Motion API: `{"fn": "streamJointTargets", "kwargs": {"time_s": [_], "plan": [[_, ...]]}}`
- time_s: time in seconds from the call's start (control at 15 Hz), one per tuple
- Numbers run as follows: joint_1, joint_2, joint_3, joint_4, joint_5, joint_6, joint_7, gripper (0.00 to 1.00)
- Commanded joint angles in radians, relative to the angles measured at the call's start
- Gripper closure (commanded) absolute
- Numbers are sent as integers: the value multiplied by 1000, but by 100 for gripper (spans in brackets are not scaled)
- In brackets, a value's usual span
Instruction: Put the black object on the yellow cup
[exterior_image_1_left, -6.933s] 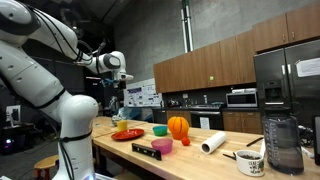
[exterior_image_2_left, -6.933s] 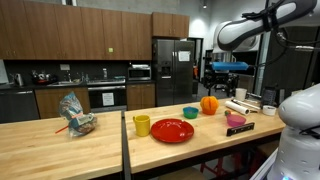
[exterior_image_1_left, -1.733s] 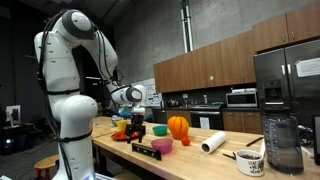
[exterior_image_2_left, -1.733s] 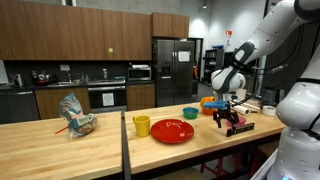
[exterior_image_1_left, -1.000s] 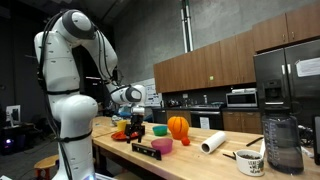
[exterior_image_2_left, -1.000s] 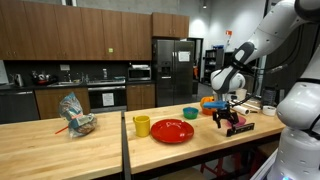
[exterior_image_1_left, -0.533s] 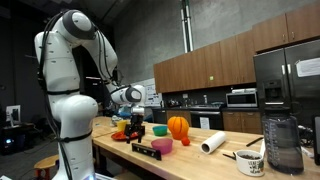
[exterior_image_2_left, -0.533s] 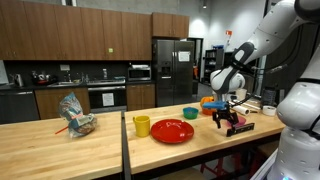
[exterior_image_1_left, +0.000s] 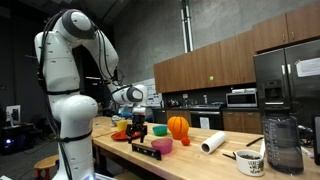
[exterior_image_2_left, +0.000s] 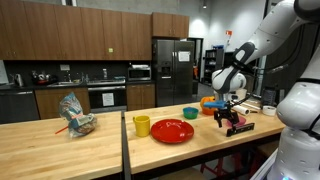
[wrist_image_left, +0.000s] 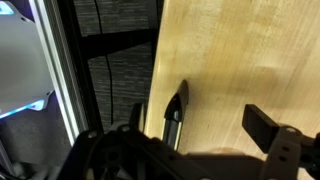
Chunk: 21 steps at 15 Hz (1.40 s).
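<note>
The black object (exterior_image_2_left: 241, 128) is a long flat bar lying on the wooden table near its front edge, beside the pink cup (exterior_image_2_left: 236, 120); it also shows in an exterior view (exterior_image_1_left: 146, 151). The yellow cup (exterior_image_2_left: 141, 125) stands left of the red plate (exterior_image_2_left: 172, 131), well away from the bar. My gripper (exterior_image_2_left: 224, 123) hangs low over the table just left of the bar, between the plate and the pink cup. In the wrist view my gripper (wrist_image_left: 218, 118) is open, with the bar's end between its fingers. The bar is in the wrist view.
An orange pumpkin (exterior_image_2_left: 209, 104) and a green bowl-like cup (exterior_image_2_left: 190, 112) sit behind my gripper. A paper roll (exterior_image_1_left: 213, 143), a black-rimmed mug (exterior_image_1_left: 250, 163) and a blender jar (exterior_image_1_left: 283, 145) stand further along. A crumpled bag (exterior_image_2_left: 75, 116) lies on the neighbouring table.
Since the oldest frames my arm has come down from high above to just over the table beside the bar. Over the last second my gripper has moved slightly.
</note>
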Motion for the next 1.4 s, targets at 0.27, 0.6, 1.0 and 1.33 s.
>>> {"fn": "streamJointTargets", "kwargs": {"time_s": [0.27, 0.6, 1.0, 1.33], "plan": [[-9, 50, -52, 5, -2, 50, -14, 0], [-6, 66, -69, 2, 7, 83, -23, 26], [-4, 75, -78, 2, 8, 105, -24, 70], [8, 63, -69, 3, 14, 126, -30, 98]]}}
